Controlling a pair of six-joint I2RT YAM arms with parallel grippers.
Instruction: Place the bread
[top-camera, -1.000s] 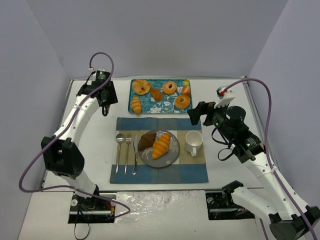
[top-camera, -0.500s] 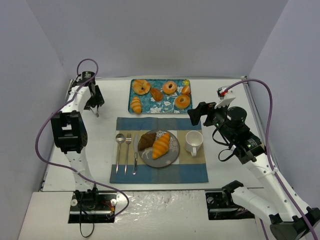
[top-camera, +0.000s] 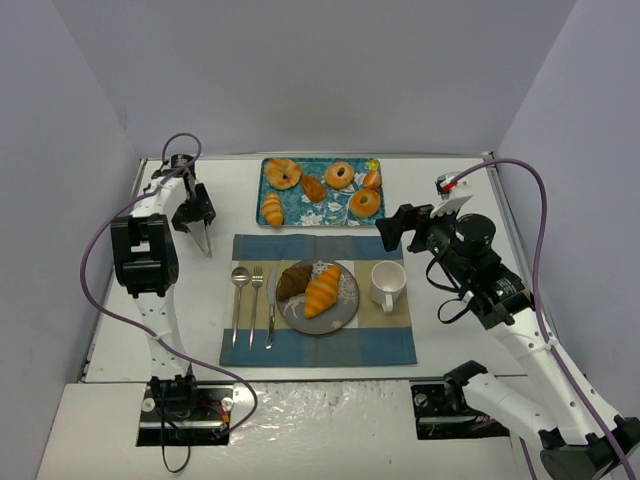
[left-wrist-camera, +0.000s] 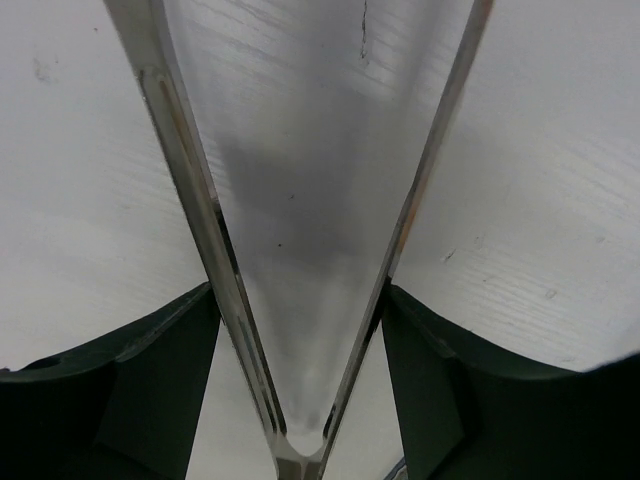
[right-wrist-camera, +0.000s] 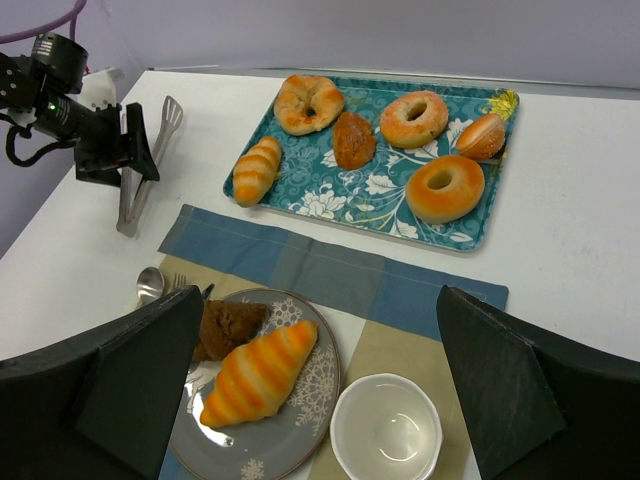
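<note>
Left gripper (top-camera: 192, 212) of mine is partly open around the silver metal tongs (right-wrist-camera: 128, 210). In the left wrist view the 2 steel blades run between my fingers and spread away from me in a V with nothing caught in it. My right gripper (top-camera: 392, 228) stands wide and holds nothing.

The tongs lie low over the white table (top-camera: 450, 180), at its left side, with their long axis running roughly far to near. They are just off the far-left corner of the blue and tan placemat (top-camera: 300, 350). The teal flowered tray (right-wrist-camera: 370, 190) lies to my right of them and a little farther back, and 6 pieces of bread are on it. The closest is the small striped roll (right-wrist-camera: 257, 170) in the tray's near-left corner, lying far to near much as the tongs do.

The grey patterned plate (right-wrist-camera: 310, 390) on the placemat already carries a big orange striped roll (right-wrist-camera: 258, 372) and a dark brown bun (right-wrist-camera: 228, 328), touching.

If another piece is wanted, I judge the tongs must swing right to the tray, since my left arm is nearer that corner.

I can read no brand, label or writing anywhere.
</note>
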